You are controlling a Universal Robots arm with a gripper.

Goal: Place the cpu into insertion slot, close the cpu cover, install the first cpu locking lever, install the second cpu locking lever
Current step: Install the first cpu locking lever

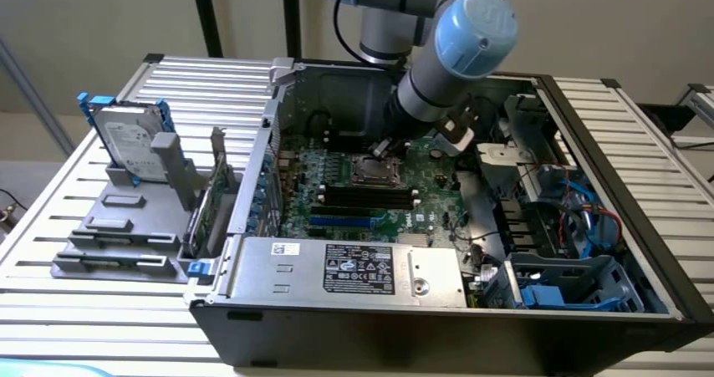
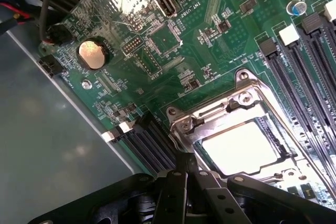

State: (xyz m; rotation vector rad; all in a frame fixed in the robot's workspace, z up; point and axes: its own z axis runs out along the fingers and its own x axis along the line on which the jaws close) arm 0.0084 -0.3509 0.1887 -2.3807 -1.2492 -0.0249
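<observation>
"The black two-fingered gripper (image 2: 185, 163) is down inside the open black computer case (image 1: 446, 331). Its fingers are drawn together to a narrow tip, with nothing I can see between them."

"Where's the tip?"

"Right at the edge of the small square silvery metal cpu cover (image 2: 210, 121). Whether it touches, I can't tell."

"And the chip?"

"The flat, pale silvery-beige square cpu (image 2: 239, 148) lies in the dark square insertion slot (image 2: 273, 132). It shows through the cut-out of the cpu cover, which is down over it."

"Whereabouts?"

"About the middle of the large green circuit board (image 2: 220, 61), on the side of the long black memory strips (image 1: 366, 196) away from the grey labelled metal box (image 1: 346, 268). A round brassy coin battery (image 2: 93, 55) sits near the board's edge, well apart from the insertion slot"
</observation>
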